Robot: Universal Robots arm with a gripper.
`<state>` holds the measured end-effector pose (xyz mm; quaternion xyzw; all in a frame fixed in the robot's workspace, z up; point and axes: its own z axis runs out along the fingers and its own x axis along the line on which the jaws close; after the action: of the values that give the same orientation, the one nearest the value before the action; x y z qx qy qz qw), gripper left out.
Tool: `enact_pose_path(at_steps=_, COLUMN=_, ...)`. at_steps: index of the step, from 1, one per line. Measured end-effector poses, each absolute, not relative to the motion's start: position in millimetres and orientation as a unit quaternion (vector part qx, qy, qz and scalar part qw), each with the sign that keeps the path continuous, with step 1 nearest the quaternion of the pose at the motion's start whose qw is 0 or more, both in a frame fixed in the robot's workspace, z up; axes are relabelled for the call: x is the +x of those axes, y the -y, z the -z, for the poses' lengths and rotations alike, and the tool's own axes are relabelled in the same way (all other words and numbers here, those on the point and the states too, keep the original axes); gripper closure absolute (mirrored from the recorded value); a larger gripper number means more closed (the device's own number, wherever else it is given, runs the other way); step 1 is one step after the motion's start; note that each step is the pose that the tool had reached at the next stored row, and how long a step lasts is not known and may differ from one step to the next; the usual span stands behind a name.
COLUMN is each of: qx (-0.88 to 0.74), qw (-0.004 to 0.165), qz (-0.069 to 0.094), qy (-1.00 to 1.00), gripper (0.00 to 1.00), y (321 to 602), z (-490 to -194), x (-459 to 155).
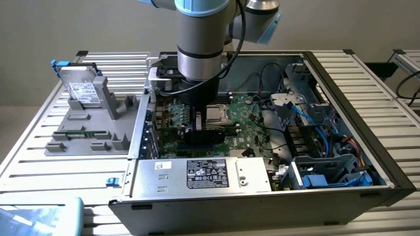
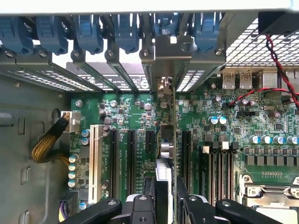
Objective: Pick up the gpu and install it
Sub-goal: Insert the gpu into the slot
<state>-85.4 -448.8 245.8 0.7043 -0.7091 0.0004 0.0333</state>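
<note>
The gpu (image 2: 174, 121) shows edge-on as a thin green card standing upright over the motherboard (image 2: 135, 107). It lies between two black expansion slots (image 2: 131, 154). Its metal bracket (image 2: 170, 60) sits against the case's rear slot openings. My gripper (image 2: 169, 191) is shut on the card's near end, with one dark finger (image 2: 159, 200) on each face. Whether the card's edge sits in a slot is hidden. In the exterior view my gripper (image 1: 204, 130) hangs low inside the open case, over the motherboard (image 1: 246, 115).
A power supply (image 1: 203, 174) fills the case's near side and a drive cage with blue cables (image 1: 321, 172) lies toward the exterior view's right. Memory slots (image 2: 219, 163) and red-black wires (image 2: 275, 88) lie to the card's right in the wrist view. A grey holder with a silver drive (image 1: 85, 91) stands outside the case.
</note>
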Motion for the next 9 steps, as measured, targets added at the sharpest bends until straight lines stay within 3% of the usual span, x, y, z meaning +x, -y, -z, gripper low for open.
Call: enact_pose_path(at_steps=9, qx=0.704, qw=0.033, qz=0.000, qy=0.709, gripper=0.72, y=448.8, z=-244.9, x=-85.5)
